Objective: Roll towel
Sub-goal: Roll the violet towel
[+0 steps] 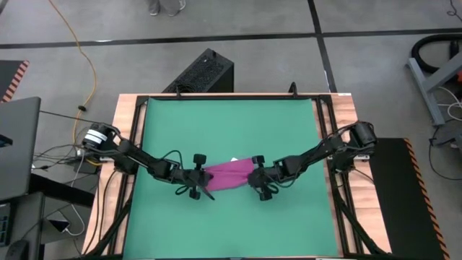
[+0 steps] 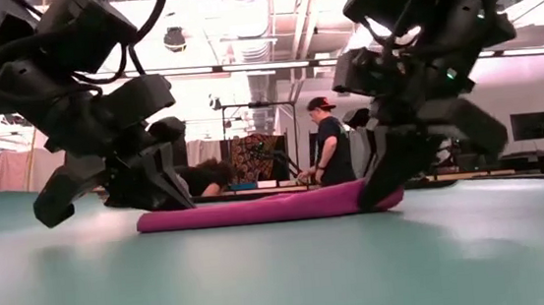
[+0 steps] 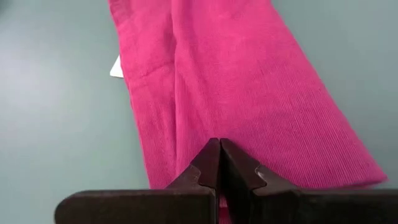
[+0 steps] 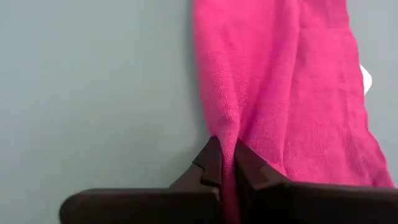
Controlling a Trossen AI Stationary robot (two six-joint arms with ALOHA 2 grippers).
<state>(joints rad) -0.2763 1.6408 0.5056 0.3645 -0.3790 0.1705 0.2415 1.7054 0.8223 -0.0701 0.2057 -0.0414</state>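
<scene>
The magenta towel [image 1: 229, 175] lies as a long band on the green mat [image 1: 231, 123], running left to right, with its white tag [image 1: 234, 159] at the far edge. My left gripper [image 1: 207, 180] is shut, its tips over the towel's left end [image 3: 186, 155]. My right gripper [image 1: 253, 178] is shut on the towel's right end. In the low view the left end [image 2: 150, 222] rests flat on the mat and the right end [image 2: 379, 195] rises a little at the right fingers. My left gripper stands with shut fingertips [image 3: 211, 155] over the towel's left end, slanting down from the table's left; I cannot tell whether they touch the cloth. My right gripper pinches a raised fold at the near long edge [image 4: 224, 127] of the towel's right end between its two fingers. The fingers slant down from the table's right, along the band. That end is drawn up a little; the rest lies on the mat.
A black box [image 1: 206, 72] stands just beyond the table's far edge, and a laptop [image 1: 18, 144] and cables sit off the left side. Bare mat lies near and far of the towel. People [image 2: 328, 138] show in the room behind the table.
</scene>
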